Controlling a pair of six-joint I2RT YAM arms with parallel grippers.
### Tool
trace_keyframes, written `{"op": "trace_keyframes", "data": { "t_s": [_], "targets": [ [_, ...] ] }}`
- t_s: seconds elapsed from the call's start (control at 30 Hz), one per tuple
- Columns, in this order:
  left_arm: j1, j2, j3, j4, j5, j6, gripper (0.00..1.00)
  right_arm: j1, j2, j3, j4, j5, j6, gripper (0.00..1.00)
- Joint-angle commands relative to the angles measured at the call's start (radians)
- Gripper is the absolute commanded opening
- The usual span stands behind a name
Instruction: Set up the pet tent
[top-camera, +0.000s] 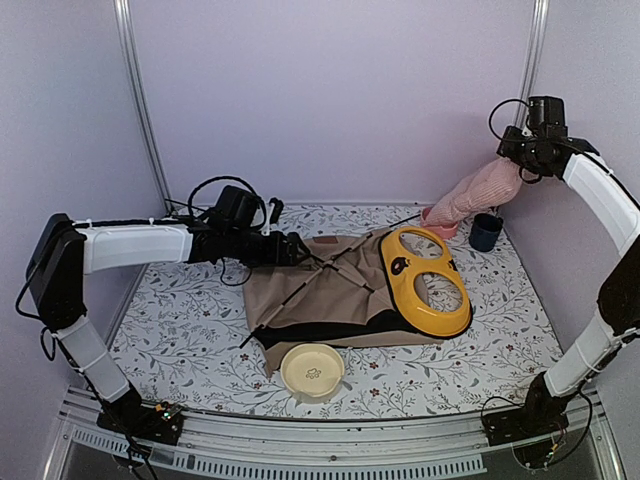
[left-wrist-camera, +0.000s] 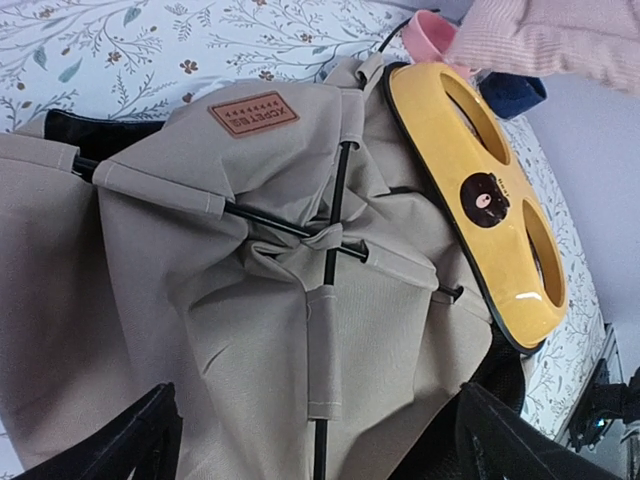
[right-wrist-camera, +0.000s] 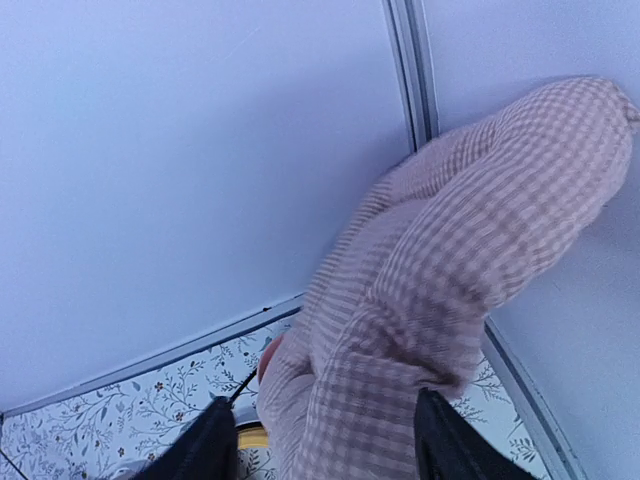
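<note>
Pet tent (top-camera: 320, 290) lay collapsed on the tabletop (top-camera: 180, 320), partly under the yellow feeder tray (top-camera: 425, 280). Left jaws hovered wide apart left of the tray; right jaws were letting go of the checked cushion (top-camera: 480, 190), raised behind it.

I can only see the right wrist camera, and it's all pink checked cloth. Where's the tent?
Observer: The pet tent lies flat in the middle of the table, not standing yet.
Operator: Is anything on top of it?
Observer: Yes, the yellow feeder tray lies over its right side.
Operator: What's the other arm doing?
Observer: The left gripper is open over the tent's back left corner, gripping nothing.
</note>
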Motion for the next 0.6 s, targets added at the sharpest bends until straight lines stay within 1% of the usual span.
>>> {"op": "trace_keyframes", "data": {
  "t_s": [0.0, 0.07, 0.13, 0.23, 0.27, 0.33, 0.37, 0.43, 0.57],
  "targets": [
    [0.007, -0.021, -0.027, -0.021, 0.026, 0.020, 0.96, 0.059, 0.013, 0.002, -0.072, -0.042, -0.052, 0.77],
    [0.007, -0.026, -0.039, -0.032, 0.037, 0.024, 0.96, 0.123, -0.010, -0.023, -0.081, 0.015, -0.074, 0.86],
    [0.008, -0.036, -0.051, -0.049, 0.050, 0.033, 0.96, 0.180, -0.041, -0.077, -0.081, 0.021, -0.087, 0.91],
    [0.005, -0.058, -0.075, -0.073, 0.076, 0.043, 0.93, 0.221, -0.113, -0.187, -0.042, -0.099, -0.061, 0.92],
    [0.004, -0.066, -0.086, -0.077, 0.086, 0.048, 0.91, 0.253, -0.132, -0.234, -0.018, -0.125, -0.053, 0.92],
    [0.000, -0.083, -0.104, -0.083, 0.112, 0.062, 0.86, 0.339, -0.147, -0.300, 0.005, -0.130, -0.050, 0.92],
    [-0.006, -0.086, -0.107, -0.089, 0.117, 0.074, 0.85, 0.378, -0.144, -0.326, 0.007, -0.142, -0.048, 0.92],
    [-0.022, -0.075, -0.098, -0.108, 0.114, 0.094, 0.79, 0.431, -0.127, -0.378, 0.016, -0.178, -0.036, 0.91],
    [-0.059, 0.008, -0.036, -0.143, 0.105, 0.126, 0.67, 0.480, -0.072, -0.469, 0.037, -0.192, -0.024, 0.90]
  ]
}}
